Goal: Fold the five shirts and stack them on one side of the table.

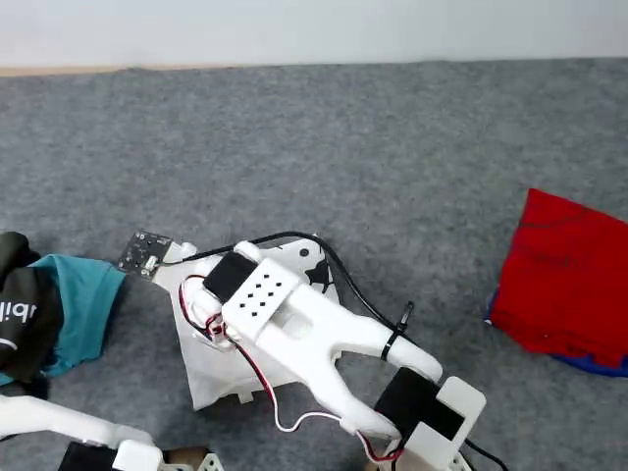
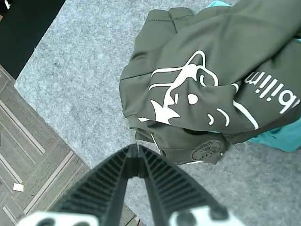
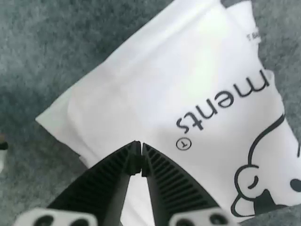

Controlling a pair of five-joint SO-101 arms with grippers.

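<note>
right fingers [image 3: 110,188] are clenched tip to tip on nothing, poised over the white shirt [image 3: 178,84] near its edge on the grey felt-covered table [image 1: 392,147]. left fingers [image 2: 108,188] are likewise clenched and empty, just beside a crumpled dark shirt [image 2: 211,70] lying on a teal shirt [image 1: 83,299] at the table's edge, with plank floor [image 2: 28,141] below. at the far right a red shirt [image 1: 569,275] sits on a blue shirt [image 1: 594,365]. pale wall [image 1: 294,29] beyond.
</note>
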